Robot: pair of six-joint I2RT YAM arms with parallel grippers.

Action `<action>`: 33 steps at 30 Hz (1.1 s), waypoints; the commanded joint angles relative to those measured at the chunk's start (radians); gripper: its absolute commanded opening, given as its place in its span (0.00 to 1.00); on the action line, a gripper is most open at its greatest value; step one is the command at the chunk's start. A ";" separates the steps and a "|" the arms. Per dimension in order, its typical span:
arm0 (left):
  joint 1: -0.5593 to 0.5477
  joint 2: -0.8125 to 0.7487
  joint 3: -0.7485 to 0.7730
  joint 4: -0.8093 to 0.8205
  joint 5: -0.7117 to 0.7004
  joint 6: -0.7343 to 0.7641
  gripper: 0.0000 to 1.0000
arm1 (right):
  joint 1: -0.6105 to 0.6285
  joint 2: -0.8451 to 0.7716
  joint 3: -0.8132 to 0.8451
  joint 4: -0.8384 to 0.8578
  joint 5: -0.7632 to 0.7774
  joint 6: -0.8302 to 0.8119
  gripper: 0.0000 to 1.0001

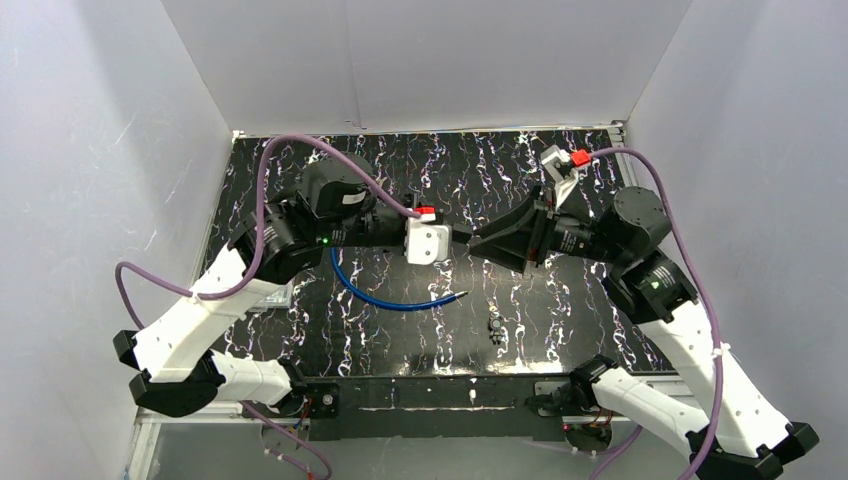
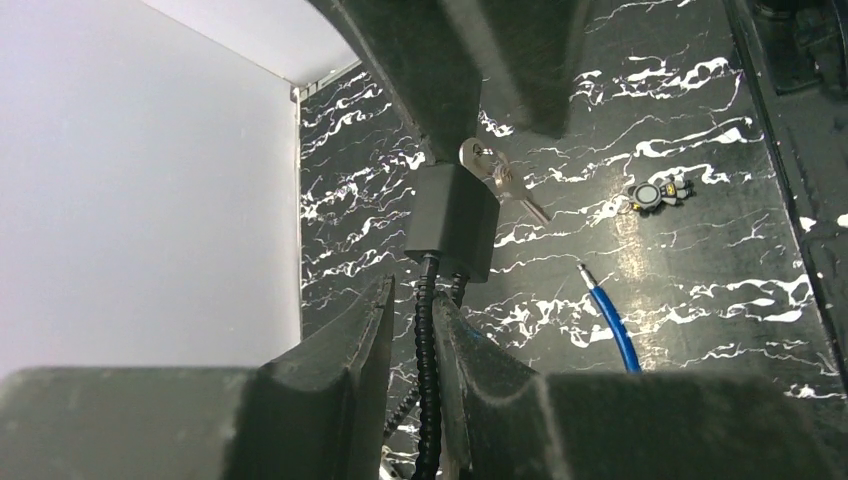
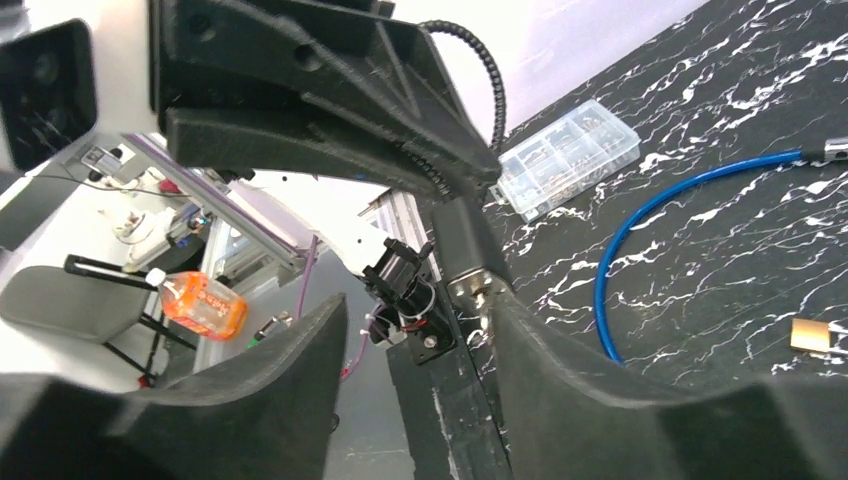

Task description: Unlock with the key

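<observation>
The left gripper (image 2: pixel 412 300) is pinching the black ribbed cable (image 2: pixel 428 350) just below the black padlock (image 2: pixel 452 220), holding it in the air above the table (image 2: pixel 720 270), between the two arms. The key (image 2: pixel 482 158) is sitting in the padlock's far end, and the right gripper (image 3: pixel 418 305) is standing spread there, one finger on each side of that end. A blue cable (image 2: pixel 612 322) is lying on the table below.
</observation>
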 commanded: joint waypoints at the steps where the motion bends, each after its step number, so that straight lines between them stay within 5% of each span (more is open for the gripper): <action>1: 0.004 0.018 0.084 -0.018 -0.017 -0.102 0.00 | 0.006 -0.046 0.055 -0.037 0.023 -0.108 0.67; 18: 0.008 0.072 0.185 -0.144 0.088 -0.121 0.00 | 0.076 0.073 0.216 -0.175 0.032 -0.402 0.62; 33: 0.007 0.075 0.199 -0.138 0.089 -0.118 0.00 | 0.128 0.149 0.305 -0.315 0.021 -0.457 0.01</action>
